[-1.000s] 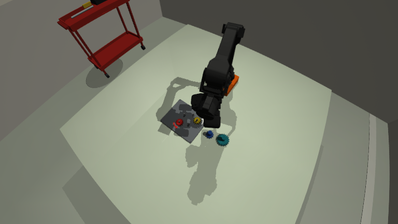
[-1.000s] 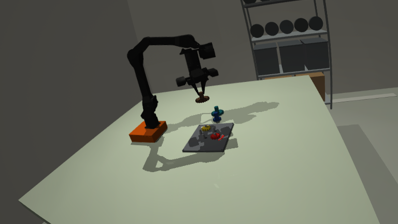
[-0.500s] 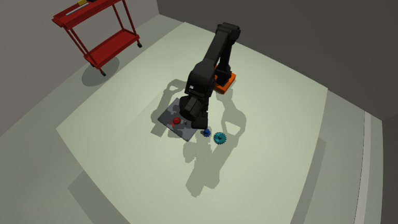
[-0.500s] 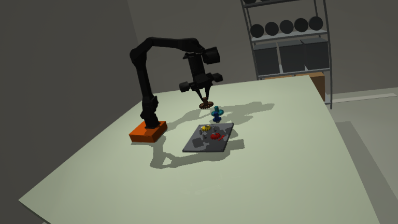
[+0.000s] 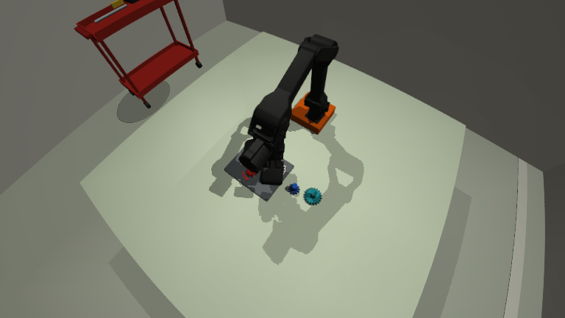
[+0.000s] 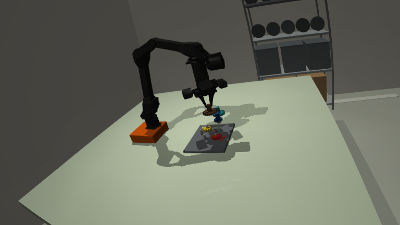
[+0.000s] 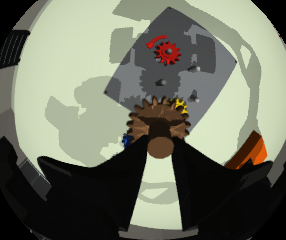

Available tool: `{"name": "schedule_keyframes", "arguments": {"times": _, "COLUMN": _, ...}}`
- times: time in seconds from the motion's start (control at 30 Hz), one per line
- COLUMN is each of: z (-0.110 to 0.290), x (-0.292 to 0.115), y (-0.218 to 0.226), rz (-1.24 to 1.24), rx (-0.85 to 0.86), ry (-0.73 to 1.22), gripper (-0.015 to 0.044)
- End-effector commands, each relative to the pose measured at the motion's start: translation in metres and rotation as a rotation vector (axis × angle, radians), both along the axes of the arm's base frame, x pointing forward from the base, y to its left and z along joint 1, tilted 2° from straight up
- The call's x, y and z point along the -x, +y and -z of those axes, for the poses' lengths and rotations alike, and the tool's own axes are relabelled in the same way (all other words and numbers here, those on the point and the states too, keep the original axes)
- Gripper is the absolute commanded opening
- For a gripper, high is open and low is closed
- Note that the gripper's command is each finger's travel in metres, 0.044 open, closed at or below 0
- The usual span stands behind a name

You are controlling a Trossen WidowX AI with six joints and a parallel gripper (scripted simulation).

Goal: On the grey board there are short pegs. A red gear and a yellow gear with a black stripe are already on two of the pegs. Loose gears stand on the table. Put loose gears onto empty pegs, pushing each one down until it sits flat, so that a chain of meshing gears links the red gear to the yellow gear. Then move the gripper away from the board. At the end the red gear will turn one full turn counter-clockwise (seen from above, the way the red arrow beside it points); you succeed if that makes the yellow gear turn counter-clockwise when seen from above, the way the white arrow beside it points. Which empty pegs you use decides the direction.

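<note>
My gripper [image 6: 209, 104] [image 7: 159, 140] is shut on the hub of a brown gear [image 6: 209, 112] [image 7: 158, 111] and holds it in the air above the yellow-gear side of the grey board [image 5: 266, 196] [image 6: 190, 148] [image 7: 218, 85]. The red gear [image 5: 250, 173] [image 6: 216, 136] [image 7: 166, 55] sits on the board beside its red arrow. The yellow gear [image 6: 207, 128] [image 7: 181, 103] is partly hidden by the brown gear in the wrist view. Empty pegs show between and beside them, such as one peg [image 7: 161, 82] and another peg [image 7: 195, 68]. A blue gear [image 5: 293, 188] [image 6: 217, 119] and a teal gear [image 5: 312, 196] [image 6: 221, 112] stand beside the board.
The arm's orange base [image 5: 324, 119] [image 6: 144, 134] [image 7: 250, 152] stands on the table. The arm covers much of the board in the top view. A red cart [image 5: 162, 68] and a shelf rack [image 6: 295, 35] stand away from the table.
</note>
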State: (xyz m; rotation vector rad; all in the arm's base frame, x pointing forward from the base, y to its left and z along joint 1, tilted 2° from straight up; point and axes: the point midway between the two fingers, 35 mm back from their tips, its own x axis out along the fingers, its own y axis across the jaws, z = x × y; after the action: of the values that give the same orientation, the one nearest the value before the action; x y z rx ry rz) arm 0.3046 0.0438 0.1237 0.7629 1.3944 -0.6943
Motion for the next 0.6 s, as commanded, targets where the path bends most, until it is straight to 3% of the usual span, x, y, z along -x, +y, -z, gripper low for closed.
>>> {"name": "schedule_keyframes", "arguments": {"times": 0.0, "z": 0.004, "x": -0.004, "y": -0.007, "rz": -0.008, "rx": 0.001, "ry": 0.000, "gripper": 0.0000}}
{"name": "schedule_keyframes", "arguments": {"times": 0.57, "z": 0.024, "x": -0.021, "y": -0.039, "rz": 0.002, "rx": 0.001, "ry": -0.003, "gripper": 0.0000}}
